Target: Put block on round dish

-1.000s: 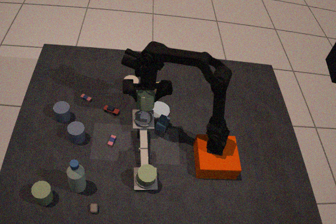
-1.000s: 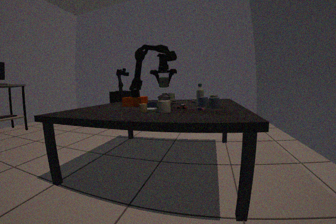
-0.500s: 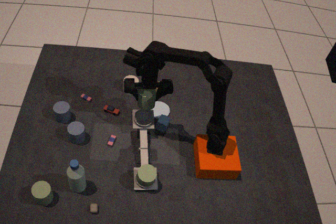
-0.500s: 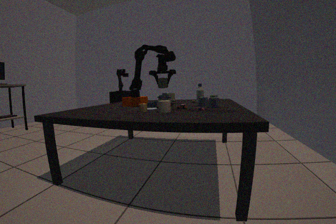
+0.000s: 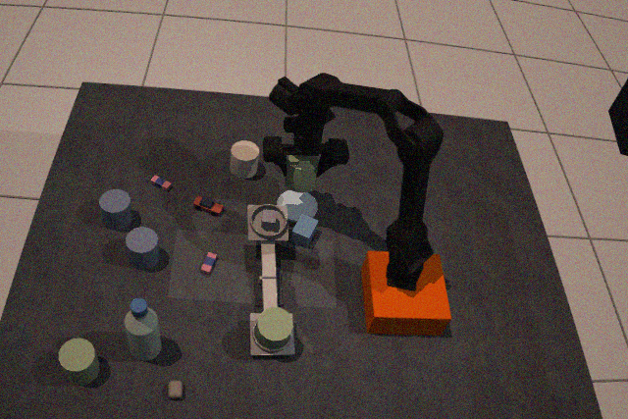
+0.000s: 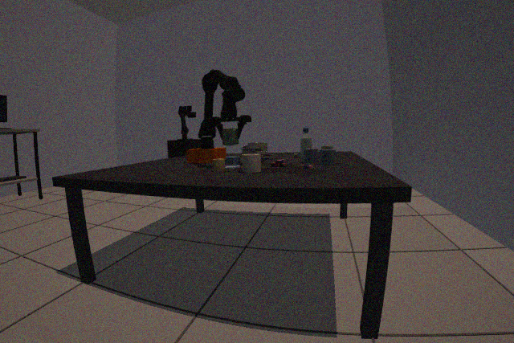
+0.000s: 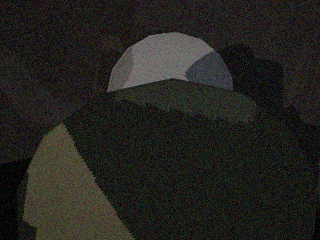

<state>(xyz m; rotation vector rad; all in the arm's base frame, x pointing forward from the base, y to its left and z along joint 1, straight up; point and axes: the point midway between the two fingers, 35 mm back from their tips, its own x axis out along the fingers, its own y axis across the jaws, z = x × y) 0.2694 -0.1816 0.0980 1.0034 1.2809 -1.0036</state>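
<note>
My claw [image 5: 304, 163] [image 6: 232, 126] grips a green cup [image 5: 302, 173] [image 6: 230, 136] [image 7: 190, 175], raised off the balance [image 5: 268, 272]. From above, the block [image 5: 270, 223] sits uncovered inside the ring on one end of the balance, while the matching cup [image 5: 274, 328] stands on the other; my wrist view shows neither. The overhead picture places the round dish [image 5: 296, 205] [image 7: 170, 60] beside the block's end, near a blue box [image 5: 305, 229]. Only the exterior view reveals the table's legs [image 6: 377, 264] and the gap beneath my lifted cup. I can read no brand or label on the bottle [image 5: 142, 333] [image 6: 306, 144].
</note>
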